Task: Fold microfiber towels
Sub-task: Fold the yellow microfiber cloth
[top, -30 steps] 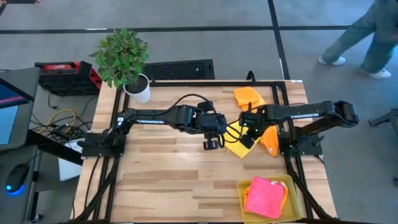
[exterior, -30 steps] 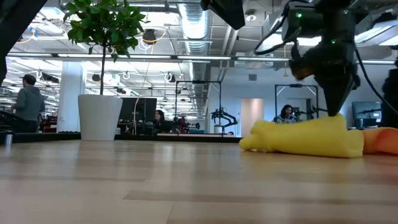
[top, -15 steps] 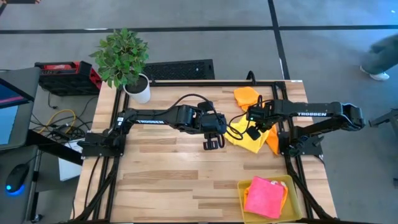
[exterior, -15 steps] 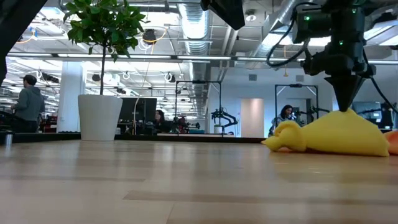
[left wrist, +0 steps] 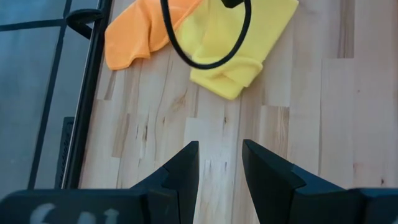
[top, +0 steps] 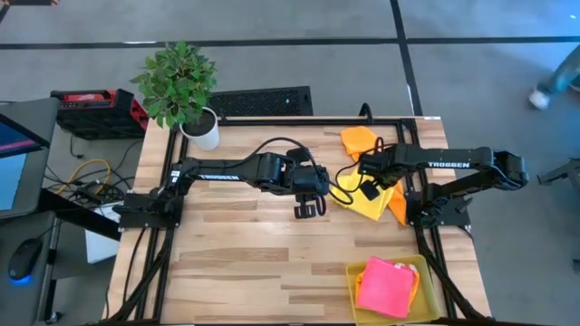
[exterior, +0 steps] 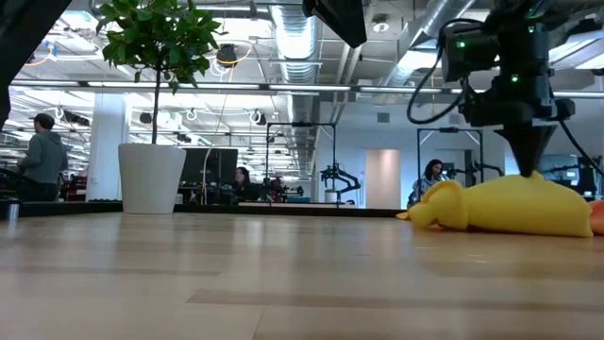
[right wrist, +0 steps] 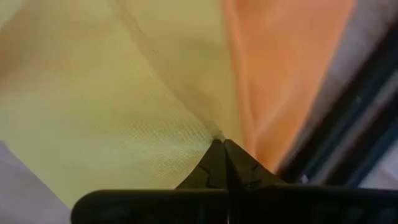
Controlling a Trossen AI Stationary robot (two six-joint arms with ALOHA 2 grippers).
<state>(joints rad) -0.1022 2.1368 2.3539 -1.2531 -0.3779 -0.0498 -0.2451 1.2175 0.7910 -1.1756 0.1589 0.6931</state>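
A bright yellow towel (top: 364,205) lies bunched on the table's right side, its underside on the wood, and shows as a low mound (exterior: 500,208) in the low view. My right gripper (top: 369,187) stands on it, pointing down, shut on the cloth. One orange towel (top: 361,139) lies at the far edge. Another orange towel (top: 396,205) lies against the yellow one's right side. A hot pink towel (top: 388,286) sits in the yellow tray (top: 426,267). My left gripper (top: 308,207) hovers open over bare wood left of the yellow towel (left wrist: 242,37). My right gripper pinches a raised ridge of the yellow towel (right wrist: 210,132) between its two shut fingertips. It comes from above, pointing down (exterior: 526,176). The cloth rises to a small peak at the fingers, and the rest of it lies slack on the table. How many layers are held, I cannot tell.
A potted plant (top: 186,91) stands at the far left corner. A black cable loop (left wrist: 208,43) hangs over the yellow towel. The black frame rail (top: 412,154) runs along the right edge. Bare wood stretches across the near left of the table (top: 245,263).
My right gripper has gone toward the table's far right and rolled a little, staying shut on the yellow towel. The towel has been dragged along the table with it, its left end sliding to the right, and it has bunched into a higher mound.
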